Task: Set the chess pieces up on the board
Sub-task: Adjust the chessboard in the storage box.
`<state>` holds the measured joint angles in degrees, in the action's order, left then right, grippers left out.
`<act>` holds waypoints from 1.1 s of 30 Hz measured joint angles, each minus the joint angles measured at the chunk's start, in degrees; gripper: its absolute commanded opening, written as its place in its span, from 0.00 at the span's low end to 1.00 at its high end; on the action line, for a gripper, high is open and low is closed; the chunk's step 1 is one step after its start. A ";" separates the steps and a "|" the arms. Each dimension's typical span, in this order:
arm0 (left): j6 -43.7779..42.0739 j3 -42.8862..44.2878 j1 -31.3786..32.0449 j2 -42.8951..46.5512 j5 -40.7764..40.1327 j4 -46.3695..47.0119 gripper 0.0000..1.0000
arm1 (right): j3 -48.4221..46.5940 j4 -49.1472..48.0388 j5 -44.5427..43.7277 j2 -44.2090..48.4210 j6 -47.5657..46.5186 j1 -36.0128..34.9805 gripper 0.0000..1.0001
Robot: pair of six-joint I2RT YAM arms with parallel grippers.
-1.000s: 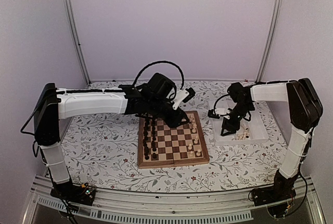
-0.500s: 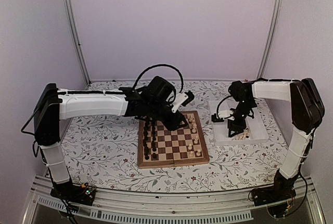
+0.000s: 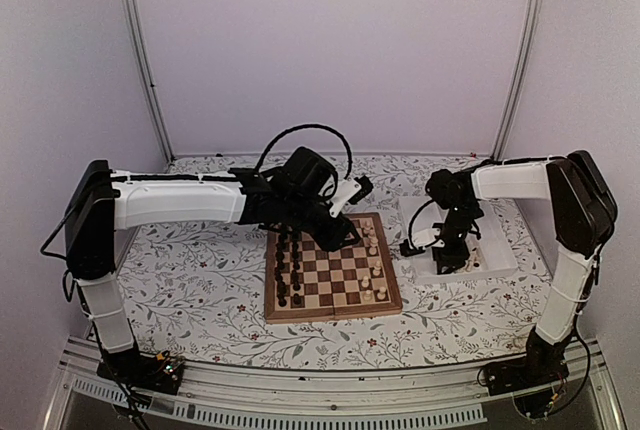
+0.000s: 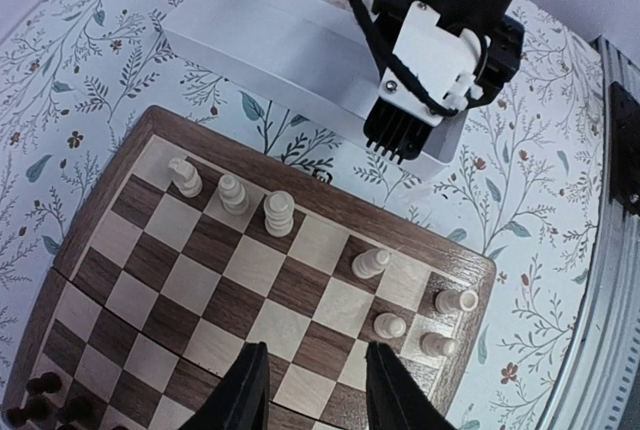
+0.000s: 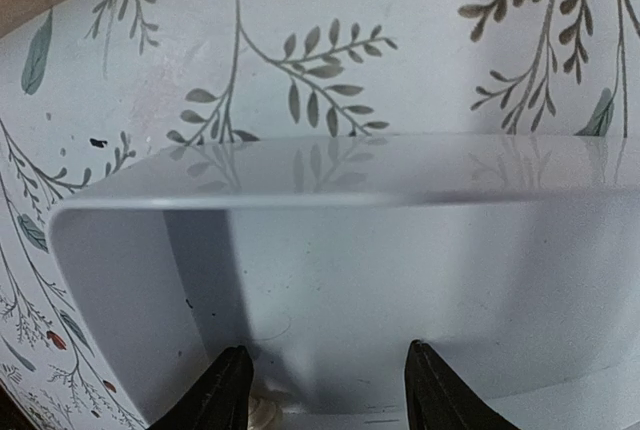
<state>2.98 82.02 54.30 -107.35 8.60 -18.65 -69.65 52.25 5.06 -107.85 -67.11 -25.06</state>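
Now L gripper (image 4: 315, 358) & R gripper (image 5: 328, 358) half-open; chess pieces (image 4: 278, 212) upright on board (image 4: 255, 265)

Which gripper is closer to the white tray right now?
Right. The right gripper is inside the white tray, jaws open. The left gripper hangs over the board, off to the tray's side, jaws open and empty.

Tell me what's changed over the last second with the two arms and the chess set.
The right gripper moved along the white tray toward its front and now sits at the tray's board-side end, jaws open, with nothing visibly gripped. The left gripper stayed above the board, open and empty. The chess pieces on the board did not move.
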 measured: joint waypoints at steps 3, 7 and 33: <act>0.00 -0.02 -0.02 0.00 0.00 0.00 0.36 | -0.02 -0.28 1.46 -0.02 0.17 -0.59 0.53; -0.17 -0.02 -0.11 0.00 0.00 0.00 0.36 | -0.48 -0.92 4.74 -0.57 0.85 -0.76 0.49; -0.20 -0.02 -0.26 0.00 0.42 0.00 0.36 | -3.87 -9.60 18.40 -4.17 10.47 -1.99 0.29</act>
<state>2.79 82.00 54.04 -107.35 9.02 -18.65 -73.52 42.65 23.46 -112.03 -56.64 -27.05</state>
